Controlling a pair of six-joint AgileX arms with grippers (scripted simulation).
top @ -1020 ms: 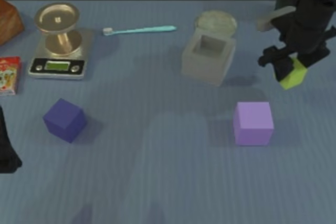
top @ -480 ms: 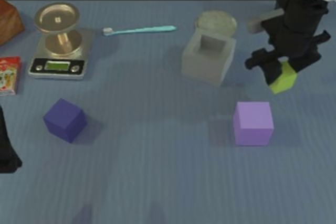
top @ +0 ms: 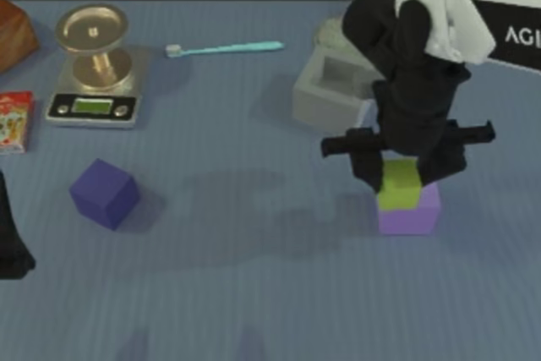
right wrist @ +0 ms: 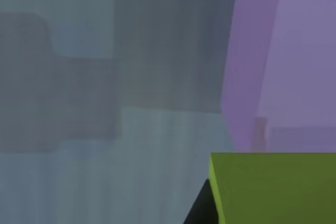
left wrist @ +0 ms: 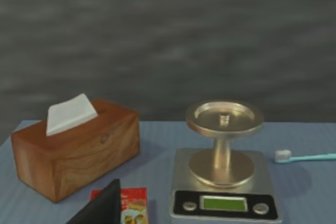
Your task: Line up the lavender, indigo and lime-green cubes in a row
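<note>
My right gripper (top: 399, 177) has carried the lime-green cube (top: 399, 184) left, and its jaws pinch it right above the lavender (top: 408, 213). It must go on top, not beside. The indigo (top: 104, 193) sits far left, by my parked left arm.

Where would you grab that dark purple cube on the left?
On two opposite side faces of the indigo cube, coming straight down from above. It sits turned at an angle to the table edges, so the tool would likely need to rotate to meet flat faces, not corners. Nothing stands close around it, and the left arm, parked at the table's left edge, is nearest.
</note>
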